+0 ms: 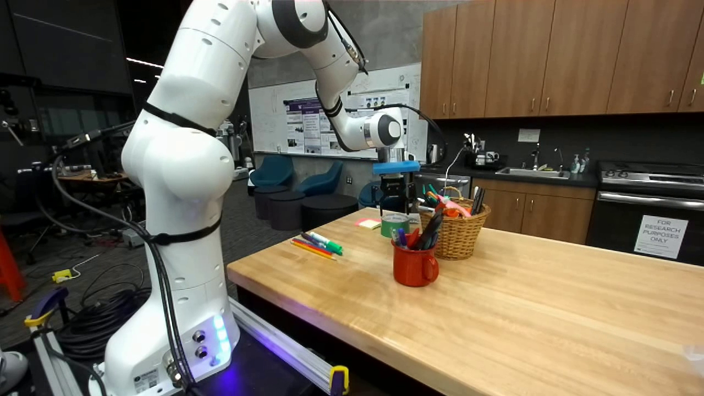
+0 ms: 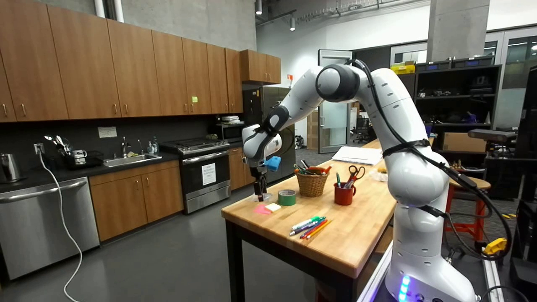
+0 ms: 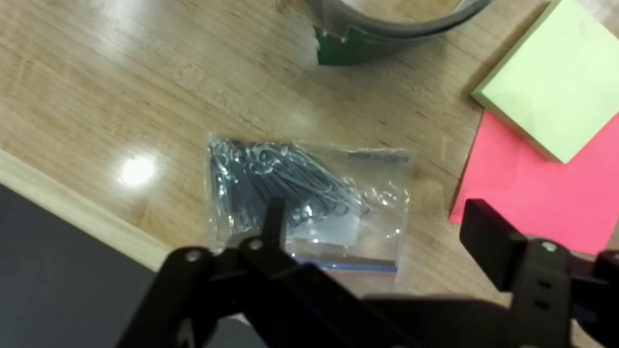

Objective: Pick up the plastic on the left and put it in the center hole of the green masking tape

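A clear plastic bag of silver paper clips (image 3: pixel 387 188) lies flat on the table in the wrist view, near the table edge. It also shows faintly in an exterior view (image 2: pixel 267 196). My gripper (image 3: pixel 375 217) is open and empty above the bag. One finger overlaps the bag's clip-filled part in the picture; the other is beyond its right side, over the pink note. The gripper also shows in an exterior view (image 2: pixel 260 197). The green masking tape roll (image 3: pixel 350 48) is partly in the wrist view at the top, lying flat with its hole upward. It shows in both exterior views (image 1: pixel 395 225) (image 2: pixel 287 199).
A yellow-green note pad (image 3: pixel 556 82) sits on pink notes (image 3: pixel 541 193) beside the bag. A wicker basket (image 1: pixel 456 239) of tools and a red mug (image 1: pixel 412 267) of pens stand near the tape. Pencils and markers (image 2: pixel 310 227) lie nearby. The table edge (image 3: pixel 82 208) is close.
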Available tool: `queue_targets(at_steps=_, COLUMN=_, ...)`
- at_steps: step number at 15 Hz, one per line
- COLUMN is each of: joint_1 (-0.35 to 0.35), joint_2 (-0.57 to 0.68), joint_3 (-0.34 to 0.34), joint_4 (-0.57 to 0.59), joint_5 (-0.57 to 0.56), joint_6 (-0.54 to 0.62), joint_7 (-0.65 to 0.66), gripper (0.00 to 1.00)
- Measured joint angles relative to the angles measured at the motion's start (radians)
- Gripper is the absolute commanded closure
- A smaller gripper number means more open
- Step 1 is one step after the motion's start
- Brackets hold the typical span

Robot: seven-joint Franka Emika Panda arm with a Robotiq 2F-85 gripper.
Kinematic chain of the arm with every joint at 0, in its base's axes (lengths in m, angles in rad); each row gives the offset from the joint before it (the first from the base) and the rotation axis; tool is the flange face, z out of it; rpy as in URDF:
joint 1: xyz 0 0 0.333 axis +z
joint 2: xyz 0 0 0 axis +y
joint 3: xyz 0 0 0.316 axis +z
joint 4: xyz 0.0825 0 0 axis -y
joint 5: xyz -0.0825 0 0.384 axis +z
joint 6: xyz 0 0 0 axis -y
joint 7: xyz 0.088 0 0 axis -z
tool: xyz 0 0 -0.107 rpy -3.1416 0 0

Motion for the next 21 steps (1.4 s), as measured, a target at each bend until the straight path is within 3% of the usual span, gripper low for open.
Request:
queue_targets(at_steps=3, joint_1=-0.005, joint_2=0.013, joint_3=0.0, joint_4=0.011, joint_5=0.0, joint_6=-0.005, joint_7=-0.002, gripper=0.65)
queue_targets(at_steps=8, joint_1=-0.009, joint_2=0.017, joint_3=0.001, joint_4=0.018, joint_5=0.009, joint_6=-0.007, joint_7=-0.005, gripper=1.0)
queue_targets(at_steps=17, joint_1=-0.014, joint_2=0.007, joint_3=0.026, joint_4=0.006, joint_5=0.078, joint_6=-0.002, joint_7=-0.056, gripper=1.0)
queue_targets(at_steps=18, joint_1=-0.015, joint_2=0.001, joint_3=0.031, joint_4=0.001, joint_5=0.087, joint_6=0.002, joint_7=-0.06, gripper=0.81)
queue_targets(at_steps=21, joint_1=-0.016, joint_2=-0.021, joint_3=0.036, joint_4=-0.016, joint_5=0.094, joint_6=0.008, joint_7=-0.062, gripper=0.62)
